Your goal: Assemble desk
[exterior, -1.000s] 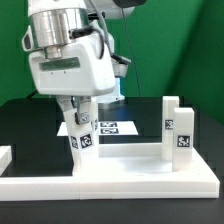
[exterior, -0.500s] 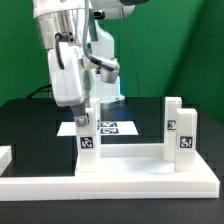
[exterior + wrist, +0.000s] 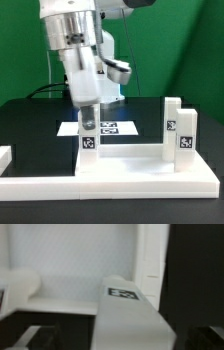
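Observation:
The white desk top point(image 3: 130, 156) lies flat at the front of the black table. Two white legs with tags point(image 3: 179, 126) stand on it at the exterior view's right. A third tagged leg point(image 3: 88, 142) stands upright on the top's left part. My gripper point(image 3: 88, 116) comes down from above and is open around that leg's upper end. In the wrist view the leg point(image 3: 126, 303) runs between my dark fingers point(image 3: 30, 338), my gripper point(image 3: 122, 337) open around it, with the desk top point(image 3: 75, 274) beyond.
The marker board point(image 3: 112, 127) lies on the table behind the desk top. A long white border bar point(image 3: 150, 181) runs along the front edge. Another white piece point(image 3: 5, 155) shows at the exterior view's far left. A green wall stands behind.
My wrist has turned about its vertical axis while holding the leg. The leg went from slightly tilted to upright and shifted a little toward the exterior view's right.

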`<action>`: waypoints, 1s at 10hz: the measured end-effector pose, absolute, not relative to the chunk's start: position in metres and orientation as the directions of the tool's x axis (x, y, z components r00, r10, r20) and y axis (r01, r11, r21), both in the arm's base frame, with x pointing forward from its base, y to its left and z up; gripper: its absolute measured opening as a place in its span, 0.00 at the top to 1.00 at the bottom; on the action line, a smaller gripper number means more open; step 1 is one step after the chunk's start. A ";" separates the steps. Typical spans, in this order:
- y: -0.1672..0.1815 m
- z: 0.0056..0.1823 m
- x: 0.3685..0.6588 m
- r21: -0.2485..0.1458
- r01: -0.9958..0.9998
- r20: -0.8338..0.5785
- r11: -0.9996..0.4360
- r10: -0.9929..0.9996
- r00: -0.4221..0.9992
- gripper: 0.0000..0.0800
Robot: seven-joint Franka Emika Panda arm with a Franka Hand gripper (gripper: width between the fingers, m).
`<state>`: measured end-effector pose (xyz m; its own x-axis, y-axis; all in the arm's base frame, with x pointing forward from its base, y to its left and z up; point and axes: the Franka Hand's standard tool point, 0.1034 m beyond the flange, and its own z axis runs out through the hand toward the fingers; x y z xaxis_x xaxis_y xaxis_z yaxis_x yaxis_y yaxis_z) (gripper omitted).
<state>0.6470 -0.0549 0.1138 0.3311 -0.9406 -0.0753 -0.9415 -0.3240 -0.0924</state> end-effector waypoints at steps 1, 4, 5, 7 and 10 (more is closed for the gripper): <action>-0.055 0.113 0.646 -0.093 -0.934 -0.076 -0.345 -0.933 0.352 0.20; -0.059 0.112 0.645 -0.107 -0.817 -0.046 -0.566 -0.818 0.573 0.19; -0.066 0.112 0.647 -0.118 -0.654 0.013 -0.747 -0.660 0.751 0.19; -0.071 0.110 0.653 -0.105 -0.350 0.096 -0.931 -0.360 0.928 0.19; -0.068 0.111 0.653 -0.103 -0.375 0.092 -0.921 -0.385 0.918 0.34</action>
<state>0.6531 -0.0683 0.1105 0.9184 -0.3847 0.0923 -0.3755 -0.9211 -0.1027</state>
